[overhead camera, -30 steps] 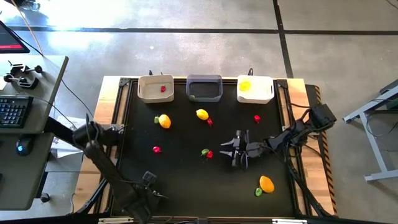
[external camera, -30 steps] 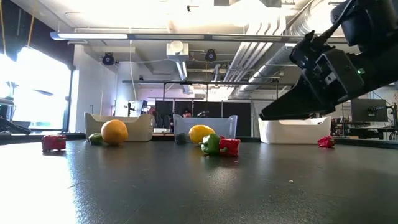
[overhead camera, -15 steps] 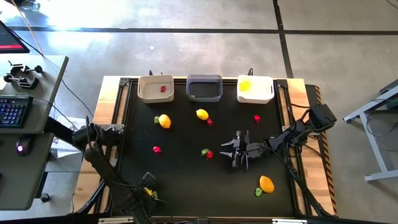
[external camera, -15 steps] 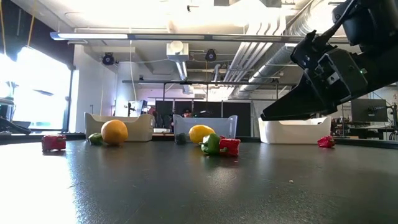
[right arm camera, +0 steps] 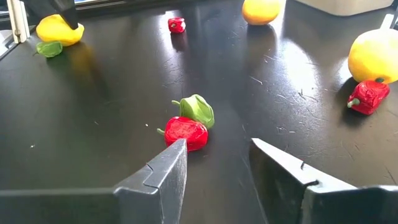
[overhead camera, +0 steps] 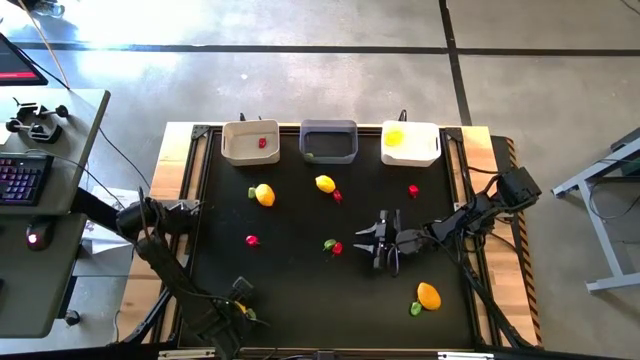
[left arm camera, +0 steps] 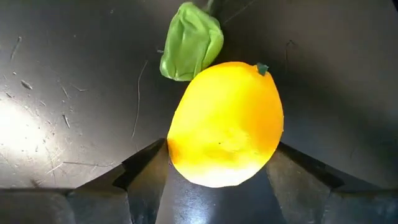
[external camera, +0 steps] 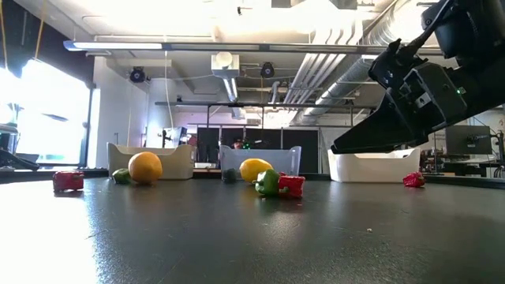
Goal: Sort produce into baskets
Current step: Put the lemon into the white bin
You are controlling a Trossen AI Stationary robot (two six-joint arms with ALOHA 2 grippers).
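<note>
At the near edge of the black table the left claw grips a yellow lemon-like fruit beside a small green piece — the right claw, fingers parted and empty, hovers mid-table just short of a touching red piece and green piece.

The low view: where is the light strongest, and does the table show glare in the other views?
Low view: the window at the left edge and the ceiling lights are washed out. Left wrist view: a pale glare patch on the table beside the yellow piece. Right wrist view: soft reflections on the table near the red piece.
</note>
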